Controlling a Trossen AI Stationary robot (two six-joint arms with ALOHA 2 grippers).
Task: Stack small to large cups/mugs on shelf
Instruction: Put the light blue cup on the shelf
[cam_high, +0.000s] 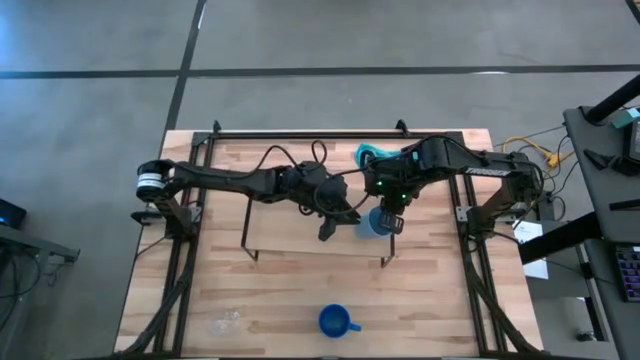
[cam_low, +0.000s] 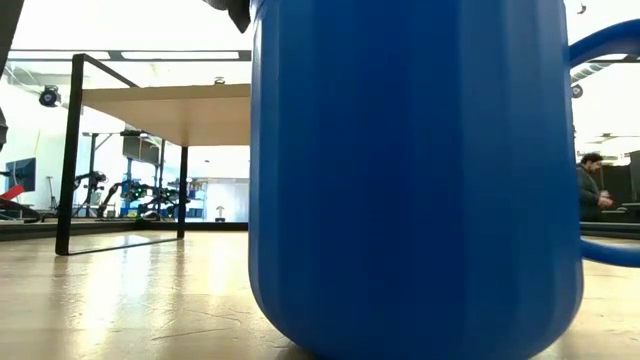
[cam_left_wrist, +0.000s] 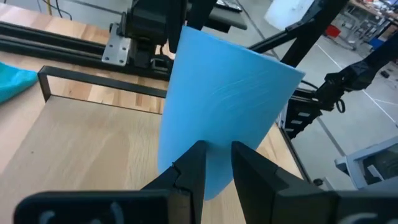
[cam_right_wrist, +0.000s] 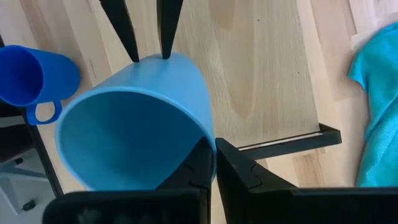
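Observation:
My right gripper (cam_right_wrist: 214, 163) is shut on the light blue handleless cup (cam_high: 372, 222) over the right end of the light-wood shelf (cam_high: 300, 225). The cup lies tilted, its mouth toward the right wrist camera. My left gripper (cam_left_wrist: 217, 163) is narrowly open; its fingertips (cam_right_wrist: 134, 53) stand at the cup's closed end (cam_right_wrist: 163, 62). The dark blue handled mug (cam_high: 336, 321) stands by the table's near edge and fills the low view (cam_low: 415, 180). The clear glass mug (cam_high: 228, 322) stands left of it. My right gripper pinches the cup's wall at the rim (cam_right_wrist: 210, 144), one finger inside the cup and one outside. It comes slanting down from the table's right side. The cup is tilted over the shelf board; whether it rests there does not show. My left gripper's fingertips are at the cup's closed end; I cannot tell whether they touch it.
A teal cloth (cam_high: 368, 153) lies behind the shelf's right end, also in the right wrist view (cam_right_wrist: 376, 106). Black frame rails (cam_high: 190, 250) run along both table sides. The shelf's thin black legs (cam_low: 68, 160) show in the low view. A person (cam_low: 592, 190) sits in the room beyond.

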